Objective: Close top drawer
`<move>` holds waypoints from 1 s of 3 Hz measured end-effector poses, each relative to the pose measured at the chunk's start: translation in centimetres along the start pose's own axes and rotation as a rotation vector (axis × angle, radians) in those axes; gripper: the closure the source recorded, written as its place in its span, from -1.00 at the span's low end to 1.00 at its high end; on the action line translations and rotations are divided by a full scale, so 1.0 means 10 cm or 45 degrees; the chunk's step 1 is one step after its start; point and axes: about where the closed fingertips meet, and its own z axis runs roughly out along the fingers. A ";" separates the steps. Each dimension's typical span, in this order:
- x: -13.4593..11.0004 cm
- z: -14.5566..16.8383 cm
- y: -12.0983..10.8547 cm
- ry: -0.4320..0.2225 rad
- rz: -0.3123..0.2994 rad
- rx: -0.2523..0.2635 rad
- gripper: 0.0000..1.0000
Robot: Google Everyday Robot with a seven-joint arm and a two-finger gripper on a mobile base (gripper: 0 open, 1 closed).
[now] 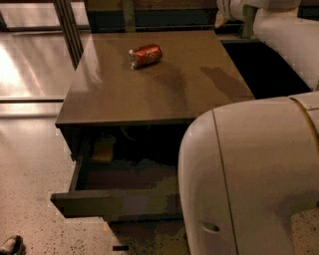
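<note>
Gripper (223,15), apparently beyond the cabinet's far edge, grip state impossible to tell, red can (145,55) lying nearby on brown cabinet top (199,84), top drawer (109,201) well apart, pulled open, yellowish object (103,151) inside, white arm (259,174) hiding its right end

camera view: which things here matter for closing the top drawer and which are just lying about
For the job:
top drawer, pulled open
white arm, at the right
claw, not in view

Lying about:
red can, on its side on the cabinet top
yellowish item, inside the drawer
</note>
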 end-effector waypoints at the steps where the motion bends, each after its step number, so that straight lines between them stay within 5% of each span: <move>1: -0.04 -0.02 0.03 -0.123 -0.131 0.009 -1.00; 2: -0.15 -0.02 0.01 -0.264 -0.286 0.015 -1.00; 3: -0.15 -0.02 -0.03 -0.300 -0.360 0.037 -1.00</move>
